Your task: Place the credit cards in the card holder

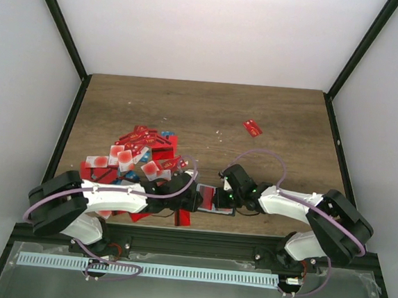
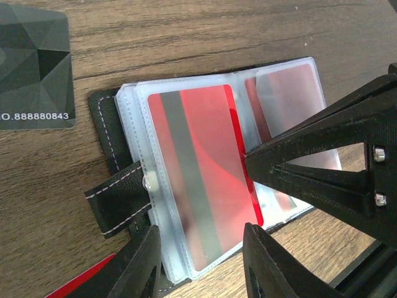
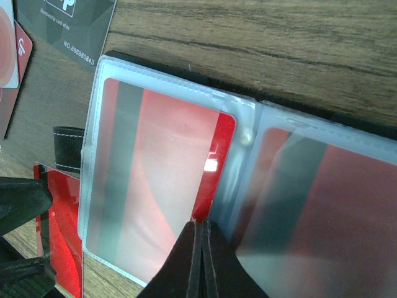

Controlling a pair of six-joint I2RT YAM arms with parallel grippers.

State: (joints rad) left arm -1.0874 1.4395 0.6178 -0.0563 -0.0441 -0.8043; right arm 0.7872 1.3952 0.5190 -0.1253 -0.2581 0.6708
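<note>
The black card holder lies open near the front edge, its clear sleeves up. A red credit card with a grey stripe sits almost fully in the left sleeve, a red strip still showing at the sleeve mouth. My right gripper is shut, its tip against that exposed edge. My left gripper is open, its fingers straddling the near end of the same sleeve. The right sleeve holds another red card. Several more credit cards lie piled to the left.
A thin dark grey card lies just off the holder's back left corner. One red card lies alone at the far right of the table. Another red card lies at the front edge under my left arm.
</note>
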